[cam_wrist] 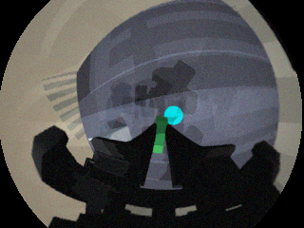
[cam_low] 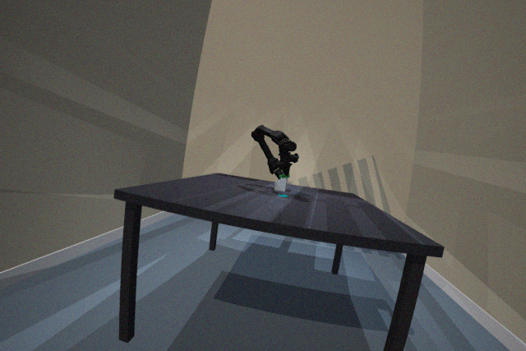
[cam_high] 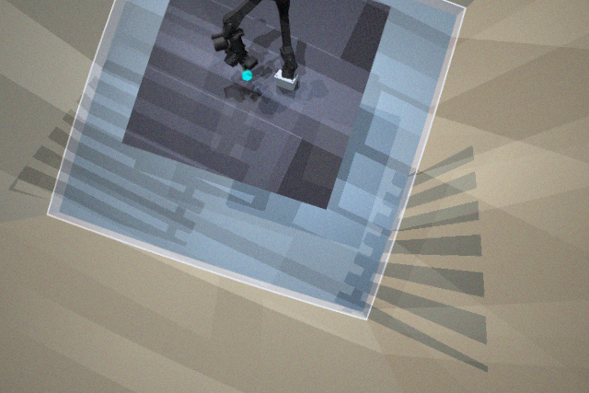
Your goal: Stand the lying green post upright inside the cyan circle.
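My gripper [cam_wrist: 161,125] [cam_high: 247,65] is shut on the green post [cam_wrist: 160,135] [cam_high: 245,67], which sticks out from between the fingers and points down toward the table. The cyan circle [cam_wrist: 174,114] [cam_high: 247,75] [cam_low: 282,196] lies on the dark table just past the post's free end. In the wrist view the post's tip sits at the circle's left edge. In the exterior view the gripper [cam_low: 283,175] hangs a little above the circle and only a sliver of the post shows there.
The arm's white base block [cam_high: 286,79] [cam_low: 280,186] stands on the dark table [cam_high: 200,141] [cam_low: 204,202] right beside the circle. The table stands on a blue-grey floor.
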`<state>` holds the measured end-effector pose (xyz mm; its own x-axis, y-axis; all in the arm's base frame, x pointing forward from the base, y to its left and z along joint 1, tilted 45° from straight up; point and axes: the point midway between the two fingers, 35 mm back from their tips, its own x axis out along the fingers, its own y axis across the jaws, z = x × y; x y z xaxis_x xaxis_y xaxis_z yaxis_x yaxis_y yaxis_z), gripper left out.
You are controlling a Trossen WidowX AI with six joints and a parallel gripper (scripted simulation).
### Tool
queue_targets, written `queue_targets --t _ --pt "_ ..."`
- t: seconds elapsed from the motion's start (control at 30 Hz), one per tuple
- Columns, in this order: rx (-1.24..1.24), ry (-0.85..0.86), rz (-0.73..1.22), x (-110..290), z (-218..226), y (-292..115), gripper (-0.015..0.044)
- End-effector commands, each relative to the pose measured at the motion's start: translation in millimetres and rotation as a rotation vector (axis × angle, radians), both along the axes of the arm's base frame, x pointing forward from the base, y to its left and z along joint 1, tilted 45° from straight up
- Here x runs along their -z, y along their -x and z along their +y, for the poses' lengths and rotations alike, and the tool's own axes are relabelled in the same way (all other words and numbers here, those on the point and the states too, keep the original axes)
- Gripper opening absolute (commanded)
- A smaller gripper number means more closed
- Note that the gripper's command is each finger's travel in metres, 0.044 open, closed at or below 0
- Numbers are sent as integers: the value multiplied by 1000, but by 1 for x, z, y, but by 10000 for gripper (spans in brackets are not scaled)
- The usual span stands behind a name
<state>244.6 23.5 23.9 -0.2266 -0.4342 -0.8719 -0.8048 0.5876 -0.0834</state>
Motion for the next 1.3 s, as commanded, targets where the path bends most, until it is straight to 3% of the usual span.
queue_targets --t 0.0,1.27 --pt "7 -38 -2 1 -1 2 23" --pt "35 -312 -54 8 -4 9 23"
